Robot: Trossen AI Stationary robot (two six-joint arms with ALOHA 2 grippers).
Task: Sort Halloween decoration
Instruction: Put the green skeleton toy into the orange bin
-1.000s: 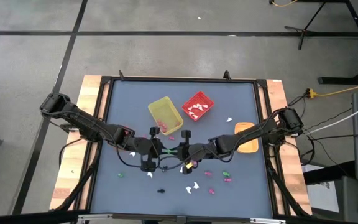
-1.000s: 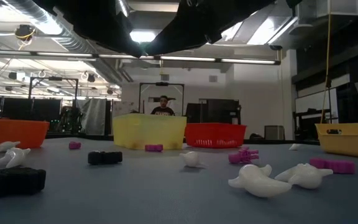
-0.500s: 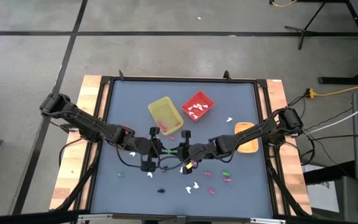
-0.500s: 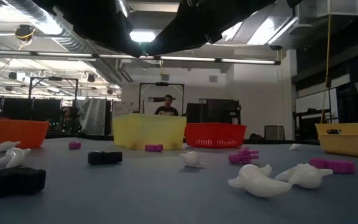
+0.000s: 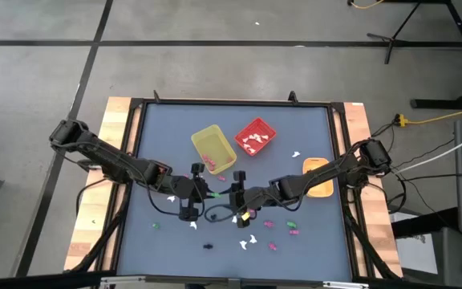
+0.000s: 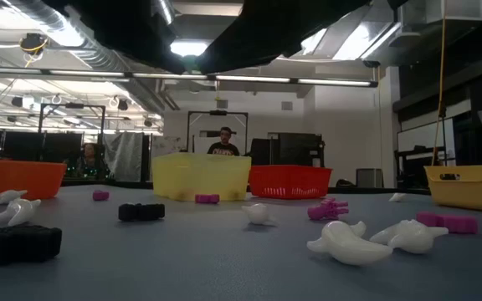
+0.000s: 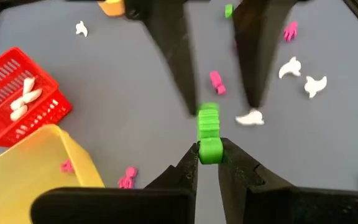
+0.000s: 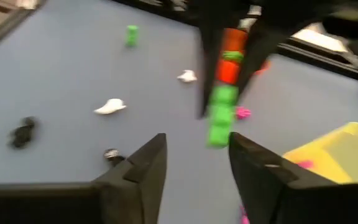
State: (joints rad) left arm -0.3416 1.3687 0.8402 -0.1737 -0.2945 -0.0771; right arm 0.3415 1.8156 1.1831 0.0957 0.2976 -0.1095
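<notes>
The Halloween decoration is many tiny trinkets scattered on the blue table: white, pink, black and green. Above the table's middle, my left gripper is shut on a ribbed green trinket. My right gripper faces it from the right. It is open, with its fingers on either side of the trinket's free end and apart from it. My left gripper pinches the green trinket's near end between its two fingertips. The fingers come from the table's left, slanting slightly down. The trinket sticks straight out past the fingertips toward the right gripper, lifted clear of the table.
A yellow bin with pink pieces and a red bin with white pieces stand just beyond the grippers. An orange bowl sits at the right. Loose trinkets lie under and in front of both grippers. People stand in the room beyond.
My left arm has drawn back a little toward the table's left edge with the green trinket, which stays lifted.
</notes>
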